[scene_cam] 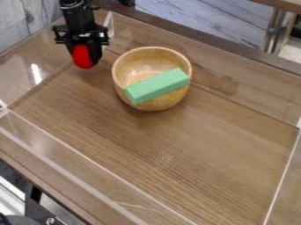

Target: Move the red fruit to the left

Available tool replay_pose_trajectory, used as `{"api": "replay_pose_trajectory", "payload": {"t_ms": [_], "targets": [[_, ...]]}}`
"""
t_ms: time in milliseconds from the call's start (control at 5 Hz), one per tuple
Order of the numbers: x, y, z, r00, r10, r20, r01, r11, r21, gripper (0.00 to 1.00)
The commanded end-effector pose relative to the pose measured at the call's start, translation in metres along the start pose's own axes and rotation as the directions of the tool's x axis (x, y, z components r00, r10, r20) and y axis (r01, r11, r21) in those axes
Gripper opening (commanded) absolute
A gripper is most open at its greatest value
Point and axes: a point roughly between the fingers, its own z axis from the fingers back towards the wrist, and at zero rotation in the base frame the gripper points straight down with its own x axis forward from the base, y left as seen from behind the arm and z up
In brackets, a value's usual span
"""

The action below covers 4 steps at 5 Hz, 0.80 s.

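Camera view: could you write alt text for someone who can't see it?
A black robot hand pointing straight down grips a small red fruit near the far left of a wooden table. To its right stands a wooden bowl with a green block resting tilted inside.

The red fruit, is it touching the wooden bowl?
Apart. In the camera view, bare table shows between the red fruit, held in the gripper, and the wooden bowl to its right.
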Motion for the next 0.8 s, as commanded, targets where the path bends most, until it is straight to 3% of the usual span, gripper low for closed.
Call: {"api": "replay_pose_trajectory", "payload": {"t_ms": [0, 200, 400, 600], "targets": [[0.002, 0.008, 0.009, 0.999, 0.024, 0.033, -0.024, 1.000, 0.008, 0.00], [0.006, 0.009, 0.011, 1.000, 0.011, 0.026, -0.011, 1.000, -0.001, 1.00], [0.009, 0.008, 0.019, 1.000, -0.003, 0.029, 0.004, 1.000, -0.017, 0.00], [0.013, 0.011, 0.031, 0.998, 0.048, 0.040, -0.047, 0.999, -0.025, 0.00]]}}
